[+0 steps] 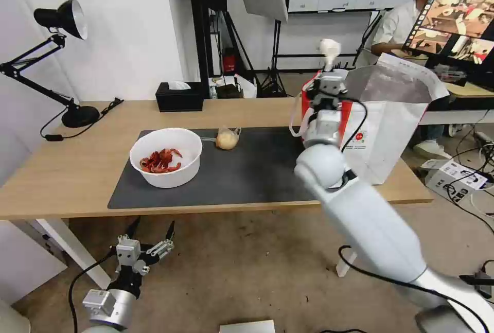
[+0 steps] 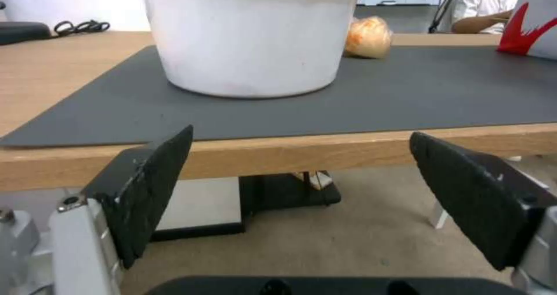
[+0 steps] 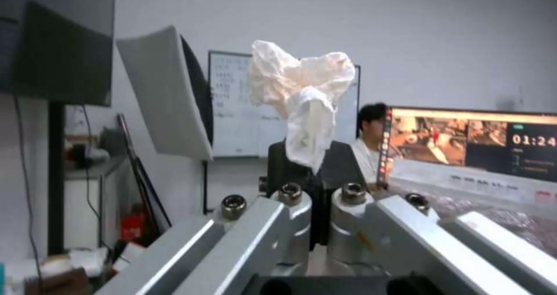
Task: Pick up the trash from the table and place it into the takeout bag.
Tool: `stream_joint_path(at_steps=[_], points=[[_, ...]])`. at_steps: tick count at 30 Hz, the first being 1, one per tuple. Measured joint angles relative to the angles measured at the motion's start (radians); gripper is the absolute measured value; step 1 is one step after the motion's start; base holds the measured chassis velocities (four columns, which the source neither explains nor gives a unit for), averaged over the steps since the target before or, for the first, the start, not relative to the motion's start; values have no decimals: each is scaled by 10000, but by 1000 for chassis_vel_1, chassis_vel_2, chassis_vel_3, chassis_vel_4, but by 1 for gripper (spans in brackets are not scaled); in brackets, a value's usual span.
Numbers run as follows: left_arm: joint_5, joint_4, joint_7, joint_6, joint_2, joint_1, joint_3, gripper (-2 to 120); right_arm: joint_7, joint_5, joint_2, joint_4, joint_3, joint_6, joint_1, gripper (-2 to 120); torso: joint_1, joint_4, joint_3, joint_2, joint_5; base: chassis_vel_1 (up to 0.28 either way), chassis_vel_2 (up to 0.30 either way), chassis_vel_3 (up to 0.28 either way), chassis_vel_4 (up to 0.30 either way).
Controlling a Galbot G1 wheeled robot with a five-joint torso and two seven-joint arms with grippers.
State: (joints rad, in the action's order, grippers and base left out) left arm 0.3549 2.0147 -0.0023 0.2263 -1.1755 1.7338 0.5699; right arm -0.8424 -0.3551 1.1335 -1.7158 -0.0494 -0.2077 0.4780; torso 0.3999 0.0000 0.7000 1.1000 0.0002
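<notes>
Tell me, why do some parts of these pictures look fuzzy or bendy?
Head view: the table edge bows, wide-lens bending. Left wrist view: the left gripper pads are soft, too close. Right wrist view: the crumpled white tissue in the right gripper is slightly soft, background hazy.

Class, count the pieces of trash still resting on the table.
2: the white bowl of crayfish shells on the mat's left part, and the small clear bag at its far edge.
</notes>
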Motion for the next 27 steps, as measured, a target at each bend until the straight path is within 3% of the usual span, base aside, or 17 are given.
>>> stream_joint_path(at_steps=[4, 7, 9, 13, 15, 26, 27], points=[[2, 2, 1, 1, -13, -18, -81, 100, -84, -354, -283, -108, 15, -585, 41, 0, 1, 0, 0, 0, -2, 0, 0, 0, 0], [2, 30, 16, 1, -20, -16, -115, 100, -177, -532, -340, -186, 40, -825, 157, 7, 0, -1, 0, 0, 1, 0, 0, 0, 0], [2, 59, 29, 2, -21, 39, -114, 100, -204, -728, -395, -323, 112, -1087, 236, 18, 0, -1, 0, 0, -1, 0, 0, 0, 0], [2, 88, 32, 10, -18, 93, -74, 100, -268, -1040, -505, -518, 138, -1437, 246, 28, 0, 0, 0, 0, -2, 0, 0, 0, 0], [2, 161, 34, 16, -24, 154, -44, 100, -287, -1202, -632, -640, 160, -1617, 240, 40, 0, 0, -1, 0, -1, 0, 0, 0, 0], [3, 397, 39, 8, -48, 295, 25, 100, -196, -1445, -901, -858, 250, -1668, 288, 76, 0, 0, 0, 0, -2, 0, 0, 0, 0], [12, 440, 39, -4, -41, 297, 48, 100, -176, -1471, -922, -893, 260, -1650, 340, 85, 1, -1, 0, 0, -1, 0, 0, 0, 0]])
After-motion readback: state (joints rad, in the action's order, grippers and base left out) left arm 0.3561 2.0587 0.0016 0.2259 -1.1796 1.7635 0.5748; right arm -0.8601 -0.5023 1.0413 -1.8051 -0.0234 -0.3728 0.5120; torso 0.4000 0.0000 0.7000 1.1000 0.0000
